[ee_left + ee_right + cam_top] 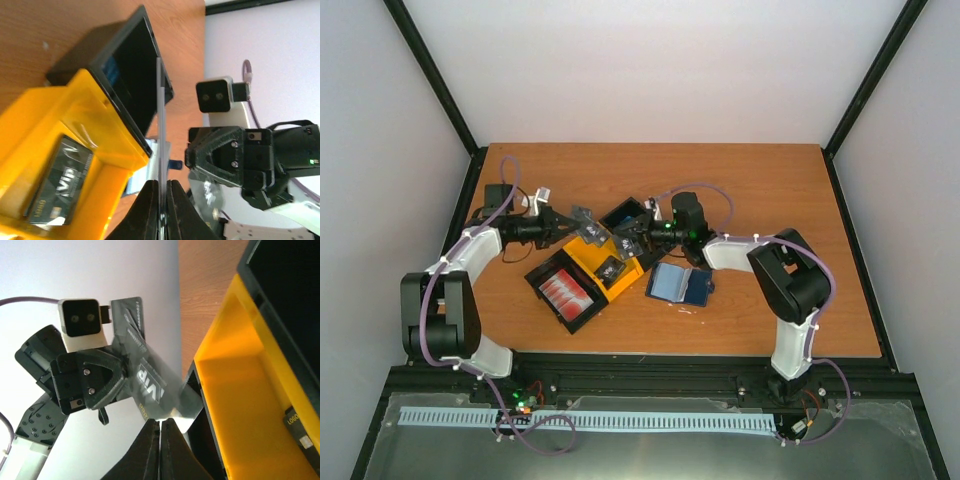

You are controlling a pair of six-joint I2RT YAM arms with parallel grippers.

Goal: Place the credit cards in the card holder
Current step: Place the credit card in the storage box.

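Note:
Several red and white credit cards (566, 291) lie in a black bin (548, 270) at the front left. The card holder (680, 284), a dark blue wallet, lies open on the table to the right; its light blue inside shows in the left wrist view (137, 175). My left gripper (567, 228) (162, 187) is shut on a dark grey VIP card (160, 110) (150, 380), held above the yellow bin. My right gripper (630, 235) (160, 425) is shut on another dark card.
A yellow bin (592, 252) (50, 115) (235, 390) holds another dark VIP card (60, 187) (300, 432). A second black bin (625, 213) (130, 75) stands behind it. The two grippers face each other closely over these bins.

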